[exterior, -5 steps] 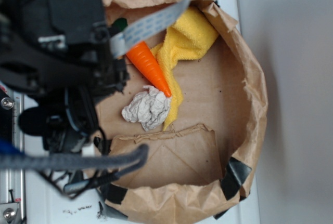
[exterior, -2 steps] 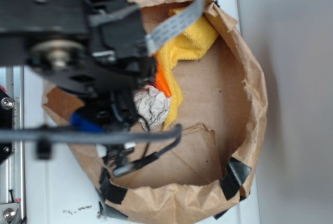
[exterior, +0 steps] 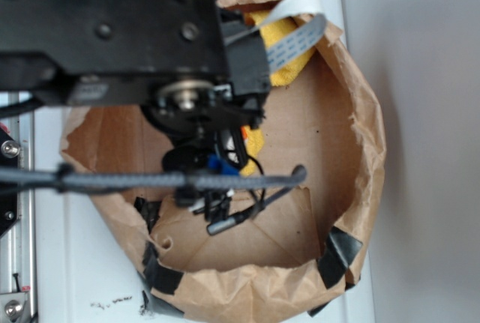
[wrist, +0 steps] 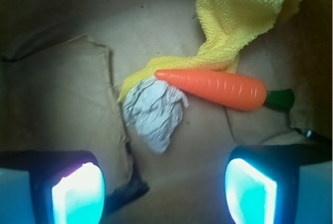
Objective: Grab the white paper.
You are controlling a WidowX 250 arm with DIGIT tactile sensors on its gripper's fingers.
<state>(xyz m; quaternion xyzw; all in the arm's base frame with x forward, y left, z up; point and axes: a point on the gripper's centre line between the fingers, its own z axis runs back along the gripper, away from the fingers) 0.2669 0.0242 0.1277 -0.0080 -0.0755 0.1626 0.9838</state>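
Pincer (wrist: 164, 193) spread wide, holding nothing, above the brown paper bag (exterior: 360, 151) floor. White paper (wrist: 153, 112) lies between its fingers' line, touching the orange carrot (wrist: 213, 89) tip and yellow cloth (wrist: 244, 11).

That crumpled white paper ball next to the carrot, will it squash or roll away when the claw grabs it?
The white paper looks loosely wadded and wrinkly, so it will probably squash and weigh little. Its lumpy shape should keep it from rolling far. It touches the carrot tip and the yellow cloth, so either may get nudged.
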